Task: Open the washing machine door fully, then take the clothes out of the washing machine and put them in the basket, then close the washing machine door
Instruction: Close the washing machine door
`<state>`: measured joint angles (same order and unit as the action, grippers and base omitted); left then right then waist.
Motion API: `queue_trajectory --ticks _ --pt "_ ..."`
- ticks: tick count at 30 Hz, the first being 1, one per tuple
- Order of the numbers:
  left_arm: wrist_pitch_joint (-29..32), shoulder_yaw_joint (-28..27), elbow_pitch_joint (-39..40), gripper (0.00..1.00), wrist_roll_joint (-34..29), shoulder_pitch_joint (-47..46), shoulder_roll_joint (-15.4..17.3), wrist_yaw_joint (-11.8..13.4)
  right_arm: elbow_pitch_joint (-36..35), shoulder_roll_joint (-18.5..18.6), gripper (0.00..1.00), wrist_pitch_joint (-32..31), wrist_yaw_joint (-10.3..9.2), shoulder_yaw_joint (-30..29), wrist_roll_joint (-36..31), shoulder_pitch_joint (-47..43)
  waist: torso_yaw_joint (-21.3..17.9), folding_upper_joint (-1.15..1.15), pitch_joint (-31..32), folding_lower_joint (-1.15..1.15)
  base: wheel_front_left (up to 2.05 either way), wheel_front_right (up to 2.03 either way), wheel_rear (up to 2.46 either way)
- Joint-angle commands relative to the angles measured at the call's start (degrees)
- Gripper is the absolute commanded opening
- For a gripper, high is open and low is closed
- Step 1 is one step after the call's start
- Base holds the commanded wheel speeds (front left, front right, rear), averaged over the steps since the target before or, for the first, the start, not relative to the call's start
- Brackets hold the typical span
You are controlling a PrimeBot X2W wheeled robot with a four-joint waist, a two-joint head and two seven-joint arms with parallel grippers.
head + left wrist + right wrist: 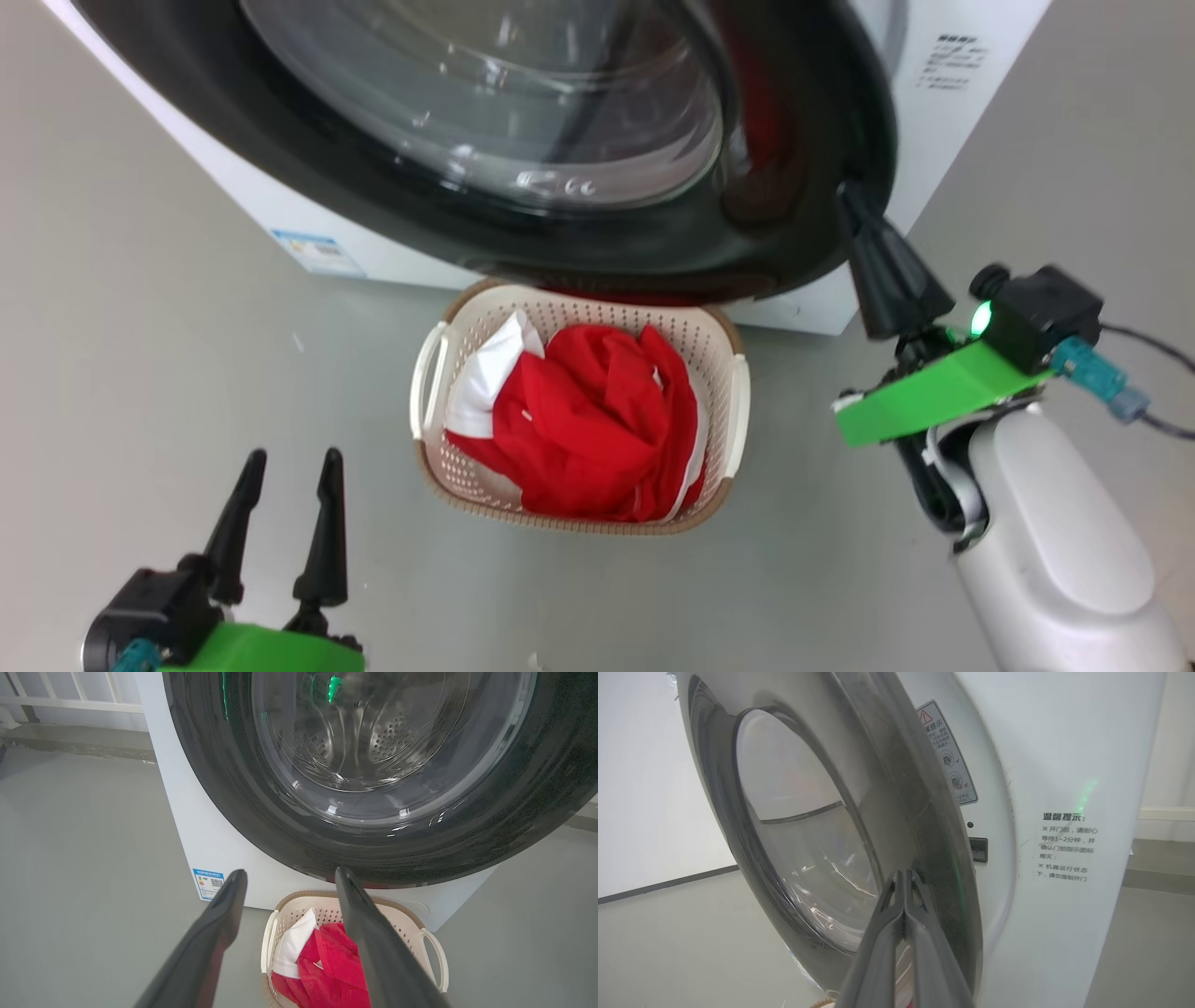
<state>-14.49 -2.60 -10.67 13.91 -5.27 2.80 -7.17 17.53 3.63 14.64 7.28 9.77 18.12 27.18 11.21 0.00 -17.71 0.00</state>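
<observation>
Red clothes point(588, 420) fill the basket point(719, 336); closed right tool point(848, 198) touches the door point(653, 252).

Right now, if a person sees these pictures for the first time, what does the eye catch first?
The bright red clothes heaped in the cream basket on the floor stand out first. Above them looms the washing machine door, glossy black around clear glass. The shut right gripper points at its right edge.

Washing machine point(1069, 742) front: printed notice point(1066, 848) headed "温馨提示:", includes "1~2". Warning sticker point(948, 756) with red triangle, text unclear. Blue label point(209, 883): print too small.
</observation>
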Motion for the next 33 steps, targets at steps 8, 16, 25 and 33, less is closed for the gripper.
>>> queue_trajectory --ticks 8,16,25,33 --pt "-0.51 0.02 2.12 1.00 0.92 -3.98 1.22 -0.32 -0.83 -0.60 0.00 0.36 0.21 -1.90 -0.72 6.12 1.99 0.00 -5.00 0.00 0.00 0.00 0.00" --pt "-0.51 1.42 2.59 1.00 1.66 -6.13 1.11 -0.32 -0.44 -0.67 0.00 0.36 0.21 -5.52 -1.87 10.66 3.42 0.00 -7.80 0.00 0.00 0.00 0.00" --pt "-0.51 1.04 2.21 1.00 1.88 -6.59 1.07 -0.32 -0.63 -0.73 0.00 0.36 0.21 -6.50 -1.56 11.56 3.54 0.00 -7.70 0.00 0.00 0.00 0.00" --pt "-0.51 0.30 1.34 1.00 1.78 -5.48 1.53 -0.32 -0.20 -0.74 0.59 0.36 0.21 -3.45 -1.19 6.54 2.19 0.00 -4.60 0.00 0.00 0.00 0.00"
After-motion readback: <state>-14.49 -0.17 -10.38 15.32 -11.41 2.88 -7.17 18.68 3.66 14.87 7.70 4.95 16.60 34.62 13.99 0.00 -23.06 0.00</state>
